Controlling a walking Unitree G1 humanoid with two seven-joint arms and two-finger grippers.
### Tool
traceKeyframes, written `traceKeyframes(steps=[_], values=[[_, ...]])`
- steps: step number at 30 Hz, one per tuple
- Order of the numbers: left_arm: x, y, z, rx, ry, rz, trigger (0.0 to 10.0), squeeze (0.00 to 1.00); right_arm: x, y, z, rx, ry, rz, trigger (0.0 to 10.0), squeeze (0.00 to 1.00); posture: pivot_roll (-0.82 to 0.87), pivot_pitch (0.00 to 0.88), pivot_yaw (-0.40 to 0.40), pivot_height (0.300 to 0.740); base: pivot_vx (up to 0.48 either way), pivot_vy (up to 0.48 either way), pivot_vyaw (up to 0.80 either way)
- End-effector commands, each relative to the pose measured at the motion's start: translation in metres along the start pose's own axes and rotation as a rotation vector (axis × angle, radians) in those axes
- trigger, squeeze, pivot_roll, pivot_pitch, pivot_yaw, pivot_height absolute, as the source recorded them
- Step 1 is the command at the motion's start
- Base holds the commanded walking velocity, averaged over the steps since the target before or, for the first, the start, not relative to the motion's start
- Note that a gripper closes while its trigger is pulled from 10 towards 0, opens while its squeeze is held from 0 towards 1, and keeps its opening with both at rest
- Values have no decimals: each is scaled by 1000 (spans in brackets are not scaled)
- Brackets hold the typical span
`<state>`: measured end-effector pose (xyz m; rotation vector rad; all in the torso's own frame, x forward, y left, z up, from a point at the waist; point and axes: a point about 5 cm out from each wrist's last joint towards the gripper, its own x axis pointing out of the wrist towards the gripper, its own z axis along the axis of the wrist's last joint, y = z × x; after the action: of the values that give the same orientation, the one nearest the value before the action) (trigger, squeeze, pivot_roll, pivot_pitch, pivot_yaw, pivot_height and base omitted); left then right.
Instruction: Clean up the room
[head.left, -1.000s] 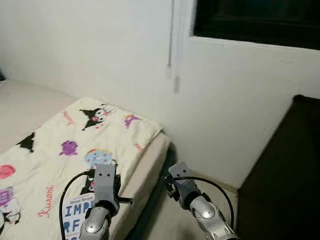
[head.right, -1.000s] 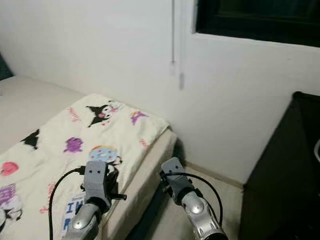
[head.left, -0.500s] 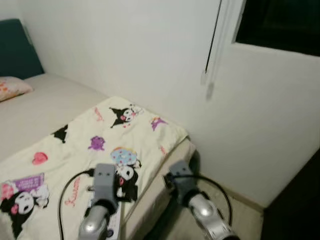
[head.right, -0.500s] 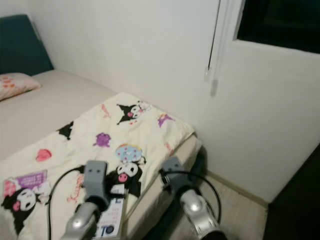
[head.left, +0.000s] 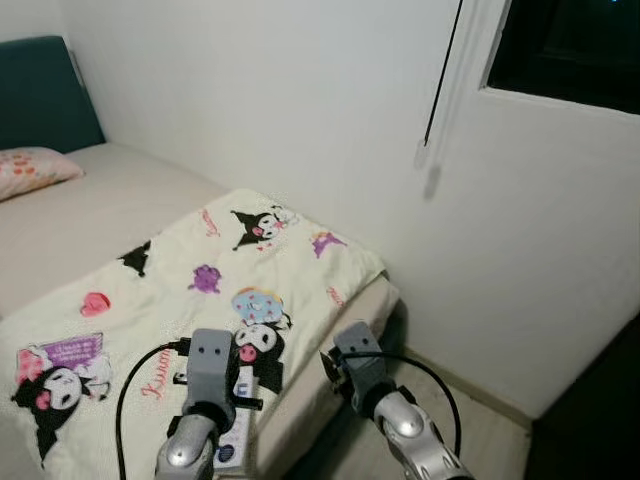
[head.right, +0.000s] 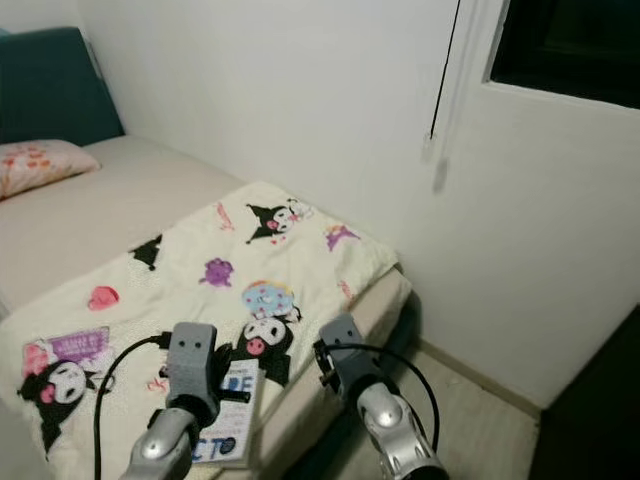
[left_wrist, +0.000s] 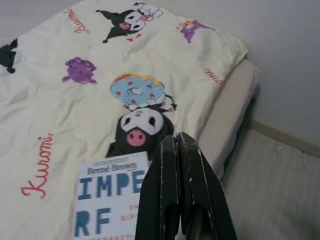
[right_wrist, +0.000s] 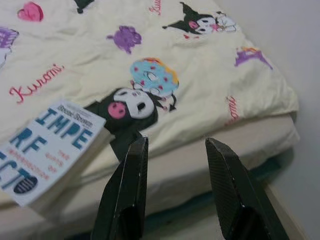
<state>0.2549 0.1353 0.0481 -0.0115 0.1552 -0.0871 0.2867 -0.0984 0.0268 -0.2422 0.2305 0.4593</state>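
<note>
Left wrist view: book (left_wrist: 107, 197) on blanket (left_wrist: 75, 95).

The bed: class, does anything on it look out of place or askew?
Yes. A book lies loose on the cartoon-print blanket, near the foot-end edge of the bed and at a slant to that edge. It looks left behind rather than put away. The pillow sits at the headboard end.
</note>
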Motion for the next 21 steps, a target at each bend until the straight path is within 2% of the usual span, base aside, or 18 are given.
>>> traceKeyframes(steps=[1, 5, 7, 14, 21], values=[[1, -4, 0, 7, 2, -12, 10000, 0, -3, -4, -4, 17, 10, -15, 10000, 0, -39, 0, -20, 740, 0, -480, 0], [1, -3, -1, -12, 21, -4, 10000, 0, -3, -4, -4, 17, 9, -15, 10000, 0, -41, 0, -20, 740, 0, -444, 0], [1, -2, -6, -74, 55, 14, 10000, 0, -3, -4, -4, 17, 8, -14, 10000, 0, -42, 0, -21, 740, 0, 422, 0], [0, 0, -7, -82, 66, 29, 10000, 0, -2, -4, -3, 18, 8, -11, 10000, 0, -40, 0, -24, 740, 0, 480, 0], [0, 3, -5, -41, 52, 32, 10000, 0, -2, -4, -3, 21, 9, -8, 10000, 0, -40, 0, -25, 740, 0, 0, 0]])
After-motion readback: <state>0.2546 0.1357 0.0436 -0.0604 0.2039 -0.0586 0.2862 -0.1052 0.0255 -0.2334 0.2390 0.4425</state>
